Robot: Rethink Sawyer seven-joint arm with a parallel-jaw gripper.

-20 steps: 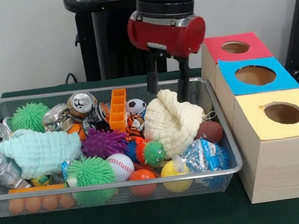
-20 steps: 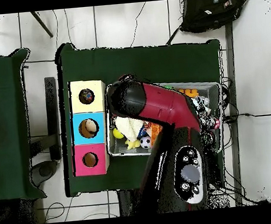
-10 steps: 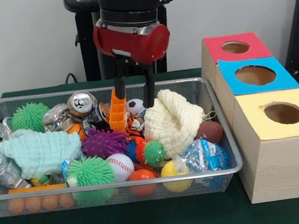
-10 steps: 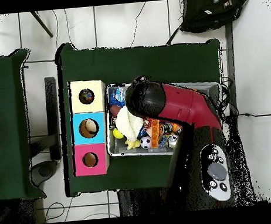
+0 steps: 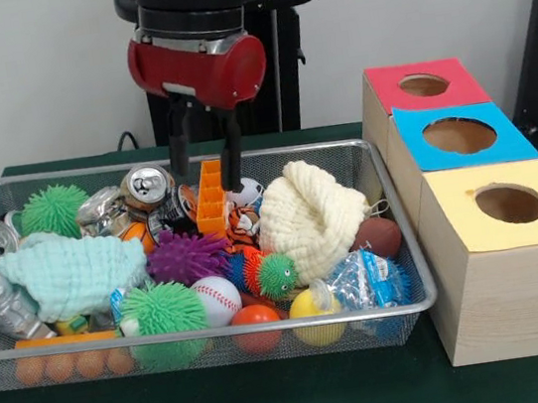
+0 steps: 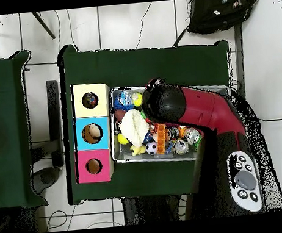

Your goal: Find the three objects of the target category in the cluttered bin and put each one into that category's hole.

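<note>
My gripper (image 5: 207, 180) hangs open and empty over the front middle of the wire bin (image 5: 197, 334). Its fingers are higher than and in front of an upright orange slotted block (image 5: 212, 197), without visible contact. Below and around lie a soccer ball (image 5: 246, 191), a tiger toy (image 5: 242, 225), a soda can (image 5: 147, 184), a purple spiky ball (image 5: 187, 258) and a cream cloth (image 5: 309, 218). Three boxes with holes stand beside the bin: red (image 5: 423, 87), blue (image 5: 458, 135), yellow (image 5: 510, 203). In the overhead view the arm (image 6: 170, 103) hides the gripper.
Also in the bin are a mint cloth (image 5: 69, 273), two green spiky balls (image 5: 53, 210) (image 5: 162, 312), a baseball (image 5: 217, 299), a brown football (image 5: 379, 236), a blue plastic bag (image 5: 365, 281) and a silver figure (image 5: 3, 304). A black bag (image 6: 220, 11) lies on the floor.
In the front view the gripper has travelled left across the bin, staying open and empty. The bin's contents have not shifted.
</note>
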